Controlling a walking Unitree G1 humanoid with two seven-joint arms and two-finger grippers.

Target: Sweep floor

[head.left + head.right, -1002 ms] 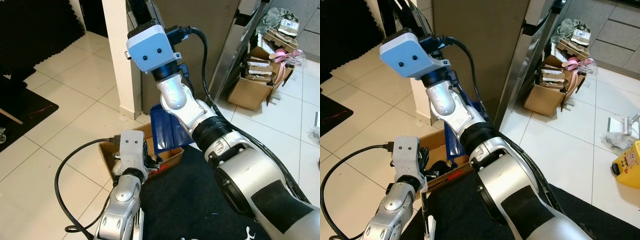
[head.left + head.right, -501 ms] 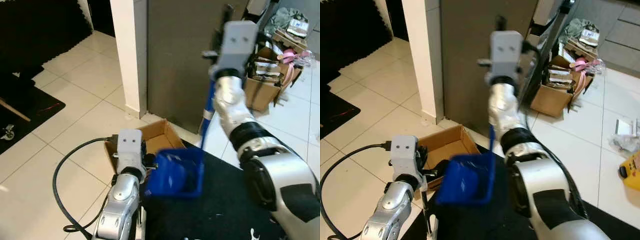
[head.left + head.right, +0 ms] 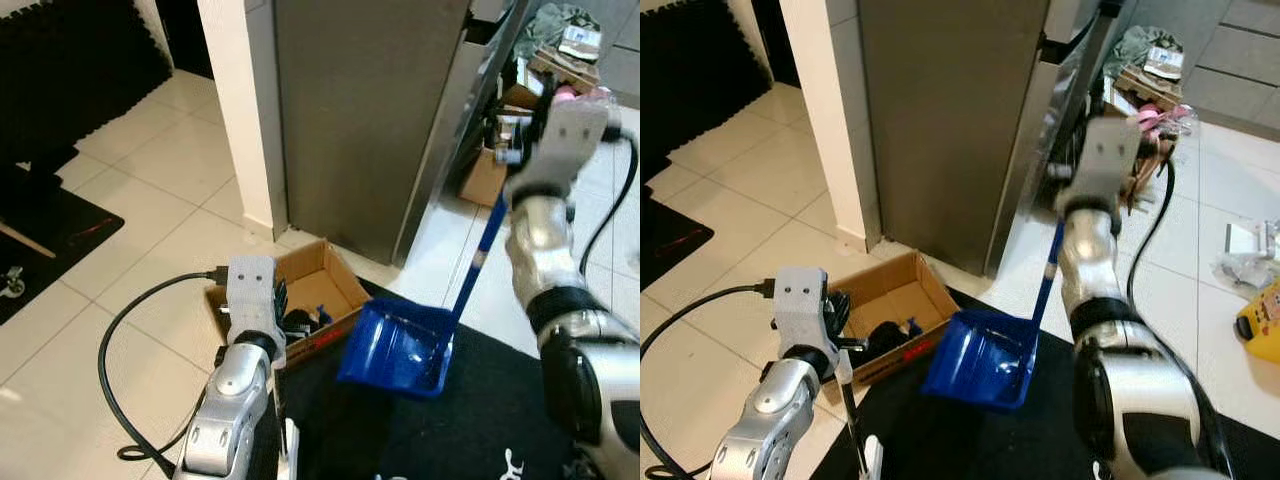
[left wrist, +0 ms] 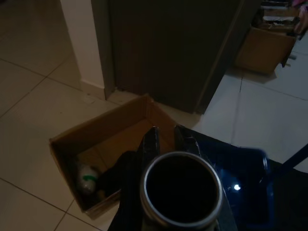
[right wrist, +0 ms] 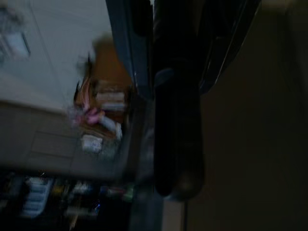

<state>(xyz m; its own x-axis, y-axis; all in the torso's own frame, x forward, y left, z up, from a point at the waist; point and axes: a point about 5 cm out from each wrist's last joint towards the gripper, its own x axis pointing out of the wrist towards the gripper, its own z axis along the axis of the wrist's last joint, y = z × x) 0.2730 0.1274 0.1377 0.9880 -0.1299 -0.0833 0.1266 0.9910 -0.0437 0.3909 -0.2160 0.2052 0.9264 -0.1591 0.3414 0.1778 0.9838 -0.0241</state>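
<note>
A blue dustpan point(image 3: 395, 350) hangs low over the edge of the black mat point(image 3: 480, 430), its pan roughly level. Its long blue handle point(image 3: 478, 255) rises to my right gripper point(image 3: 515, 150), which is shut on the handle's dark top point(image 5: 175, 120), in front of the grey cabinet. My left gripper point(image 4: 166, 137) hovers over the near corner of an open cardboard box point(image 3: 318, 280). It is shut on a broom handle, whose silver tube end point(image 4: 180, 192) faces the wrist camera. The black stick point(image 3: 847, 400) runs back along my forearm.
The box holds dark items and a white-green object point(image 4: 86, 175). A tall grey cabinet point(image 3: 370, 120) and white pillar point(image 3: 240, 110) stand behind it. Cluttered cardboard boxes point(image 3: 1150, 70) sit at the back right, a yellow object point(image 3: 1260, 325) at the right. A black cable point(image 3: 115, 390) loops on the tiles.
My right arm has swung from the left to the right, carrying the dustpan from above the box down to the mat's edge. The left gripper stays by the box.
</note>
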